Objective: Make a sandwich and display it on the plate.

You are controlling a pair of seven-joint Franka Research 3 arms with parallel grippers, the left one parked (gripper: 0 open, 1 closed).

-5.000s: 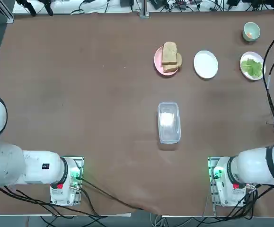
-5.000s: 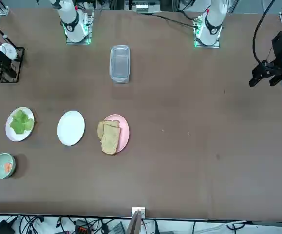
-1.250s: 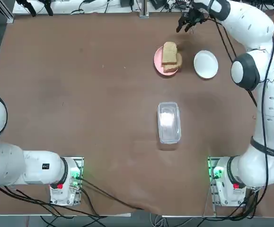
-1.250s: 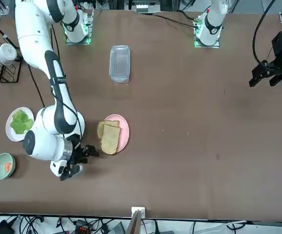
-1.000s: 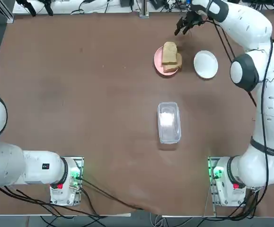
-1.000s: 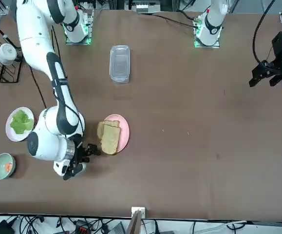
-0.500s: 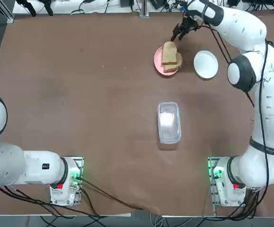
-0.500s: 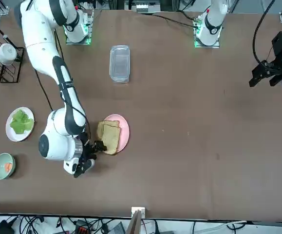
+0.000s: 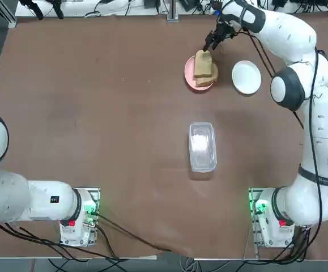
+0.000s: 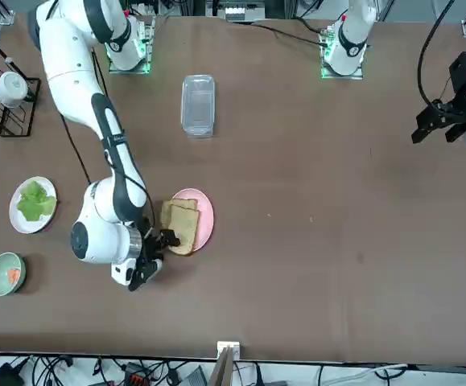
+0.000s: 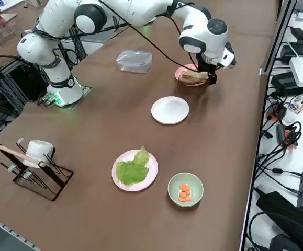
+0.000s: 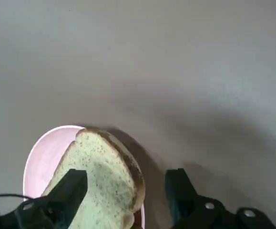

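Top view: my right gripper (image 9: 211, 43) hung open, jaws spread, at far edge of two tan toast slices (image 9: 204, 67) on round pink plate (image 9: 191, 74). Empty round white plate (image 9: 246, 76) sat just beside; open brown table (image 9: 96, 113) lay leftward. Right side view: one lettuce plate (image 11: 134, 170), one green cup (image 11: 185, 189).

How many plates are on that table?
3: a pink plate holding toast beneath the right gripper, an empty white plate beside it, and another white plate with lettuce nearer the green cup.
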